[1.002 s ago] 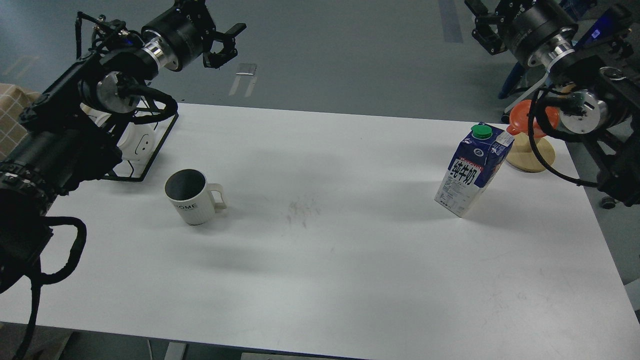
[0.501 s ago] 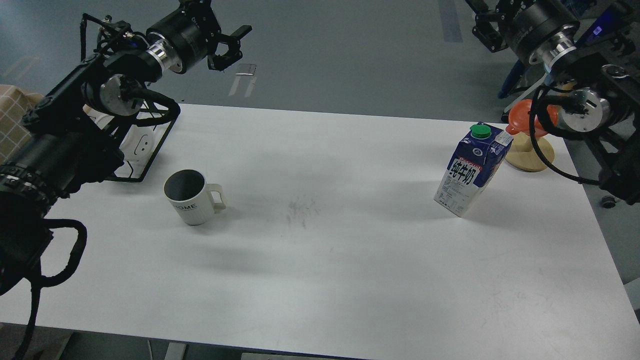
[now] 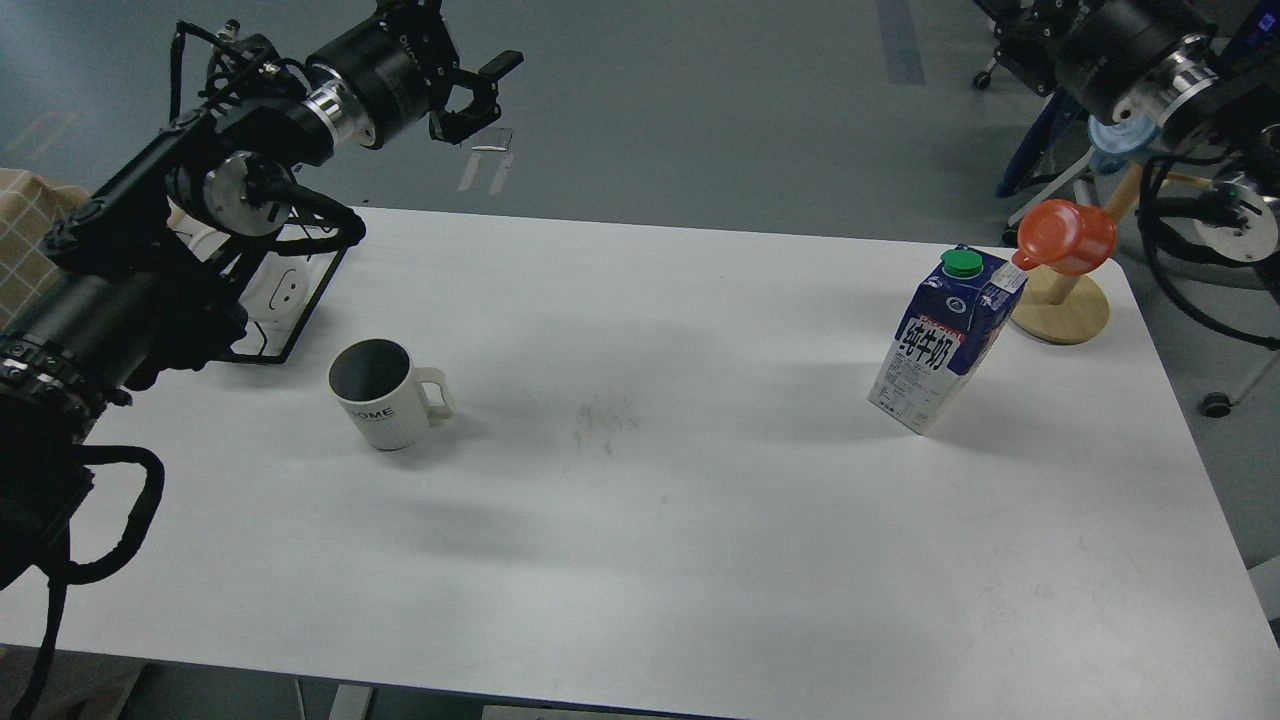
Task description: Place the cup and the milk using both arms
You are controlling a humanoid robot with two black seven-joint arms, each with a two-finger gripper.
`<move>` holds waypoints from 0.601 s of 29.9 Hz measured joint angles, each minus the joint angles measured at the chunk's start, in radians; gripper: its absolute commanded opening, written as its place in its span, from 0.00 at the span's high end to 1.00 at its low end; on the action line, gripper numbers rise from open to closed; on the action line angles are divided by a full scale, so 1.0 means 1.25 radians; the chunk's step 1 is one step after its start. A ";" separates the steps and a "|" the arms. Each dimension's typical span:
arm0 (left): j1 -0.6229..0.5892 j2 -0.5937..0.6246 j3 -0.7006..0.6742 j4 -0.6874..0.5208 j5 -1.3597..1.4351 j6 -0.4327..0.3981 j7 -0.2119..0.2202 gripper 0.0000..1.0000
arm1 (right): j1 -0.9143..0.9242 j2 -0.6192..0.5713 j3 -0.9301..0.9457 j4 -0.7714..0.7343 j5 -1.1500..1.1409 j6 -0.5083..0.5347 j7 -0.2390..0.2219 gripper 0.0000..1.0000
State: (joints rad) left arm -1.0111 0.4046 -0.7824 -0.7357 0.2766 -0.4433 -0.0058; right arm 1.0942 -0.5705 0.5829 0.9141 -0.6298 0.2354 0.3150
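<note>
A white ribbed mug (image 3: 385, 396) with a dark inside stands upright on the left of the white table (image 3: 650, 520), its handle to the right. A blue and white milk carton (image 3: 946, 342) with a green cap stands upright at the right. My left gripper (image 3: 482, 93) is open and empty, high above the table's far edge, well behind and above the mug. My right gripper (image 3: 1015, 30) is at the top right edge, mostly cut off, far above and behind the carton; its fingers do not show.
An orange cup (image 3: 1066, 237) hangs on a wooden stand (image 3: 1062, 310) just behind the carton at the far right corner. A black wire rack (image 3: 300, 300) holding a white object sits at the far left, partly behind my left arm.
My left gripper has moved a little right and up. My right arm has risen and swung right, uncovering the orange cup. The mug and carton have not moved.
</note>
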 measured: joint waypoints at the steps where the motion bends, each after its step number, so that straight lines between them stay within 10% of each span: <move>1: 0.000 0.003 0.000 -0.005 0.001 0.000 0.000 0.02 | -0.002 -0.019 -0.007 0.016 -0.015 0.000 0.005 0.00; 9: 0.006 0.018 0.000 -0.039 0.012 -0.001 0.001 0.02 | -0.032 -0.236 -0.042 0.201 -0.199 0.001 0.052 0.00; 18: 0.074 0.095 0.001 -0.206 0.099 -0.007 0.006 0.02 | -0.056 -0.254 -0.030 0.231 -0.221 -0.021 0.064 0.00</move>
State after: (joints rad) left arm -0.9182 0.5236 -0.7808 -0.9936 0.4008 -0.4527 0.0017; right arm 1.0237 -0.8878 0.5453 1.2033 -0.9065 0.2097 0.3949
